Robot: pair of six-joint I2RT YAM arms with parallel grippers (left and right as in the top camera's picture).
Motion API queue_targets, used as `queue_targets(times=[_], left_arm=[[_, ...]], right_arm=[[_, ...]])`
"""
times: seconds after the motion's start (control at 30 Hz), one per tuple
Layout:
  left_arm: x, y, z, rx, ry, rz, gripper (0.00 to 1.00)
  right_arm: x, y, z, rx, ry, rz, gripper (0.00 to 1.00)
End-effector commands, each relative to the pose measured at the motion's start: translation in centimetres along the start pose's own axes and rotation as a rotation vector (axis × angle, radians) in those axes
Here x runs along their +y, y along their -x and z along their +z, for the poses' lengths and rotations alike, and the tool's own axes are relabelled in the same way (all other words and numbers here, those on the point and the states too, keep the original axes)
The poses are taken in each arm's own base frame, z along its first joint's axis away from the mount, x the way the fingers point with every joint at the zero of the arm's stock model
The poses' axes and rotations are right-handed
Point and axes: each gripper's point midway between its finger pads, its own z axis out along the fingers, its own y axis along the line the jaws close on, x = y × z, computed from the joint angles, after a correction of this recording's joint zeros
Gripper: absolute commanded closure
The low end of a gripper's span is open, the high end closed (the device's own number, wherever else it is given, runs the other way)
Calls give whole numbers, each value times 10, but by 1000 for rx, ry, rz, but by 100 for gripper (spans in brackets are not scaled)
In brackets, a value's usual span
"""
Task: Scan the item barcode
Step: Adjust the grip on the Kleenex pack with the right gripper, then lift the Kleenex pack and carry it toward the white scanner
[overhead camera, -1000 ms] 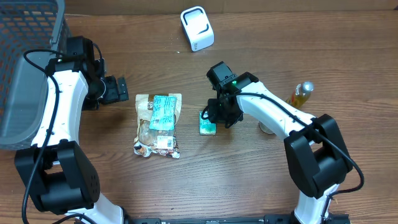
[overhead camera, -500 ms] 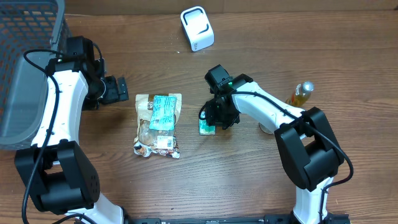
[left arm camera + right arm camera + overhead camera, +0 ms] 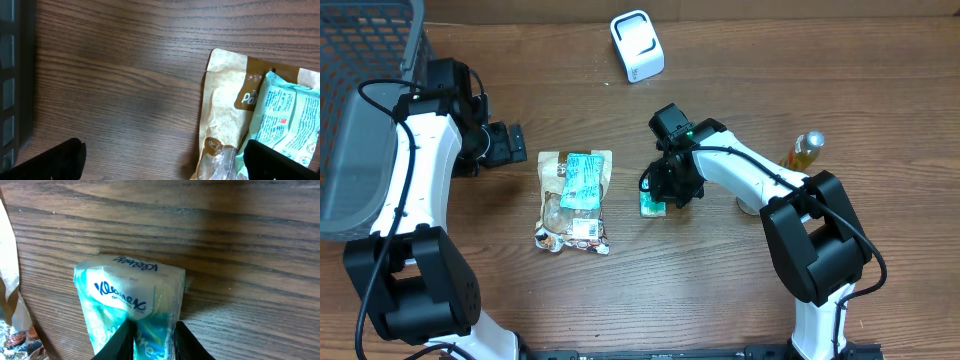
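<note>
The right gripper (image 3: 152, 341) has shifted slightly left and narrowed onto the tissue pack (image 3: 127, 295), pinching its near end. The pack lies mid-table, with its long axis running away from the fingers. The scanner (image 3: 637, 45) stands well beyond, with nothing in the way. A snack bag (image 3: 575, 200) lies near on the left. The left gripper (image 3: 508, 145), farther off, hangs wide and empty.

Our left claw (image 3: 515, 145) gapes wide at frame left; our right claw (image 3: 658, 196), arm bent, pinches narrow at centre.
</note>
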Motion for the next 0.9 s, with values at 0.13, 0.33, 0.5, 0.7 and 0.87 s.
queue_targets(times=[0.13, 0.33, 0.5, 0.7, 0.87], left_arm=[[0, 6, 0, -8, -8, 3, 0], [0, 6, 0, -8, -8, 3, 0], [0, 6, 0, -8, -8, 3, 0], [0, 6, 0, -8, -8, 4, 0], [0, 6, 0, -8, -8, 3, 0]], right_arm=[[-14, -11, 25, 38, -35, 11, 83], [-14, -6, 14, 29, -31, 20, 96], [1, 9, -29, -34, 2, -53, 97], [17, 16, -78, -138, 48, -150, 96], [18, 22, -104, -208, 74, -170, 96]])
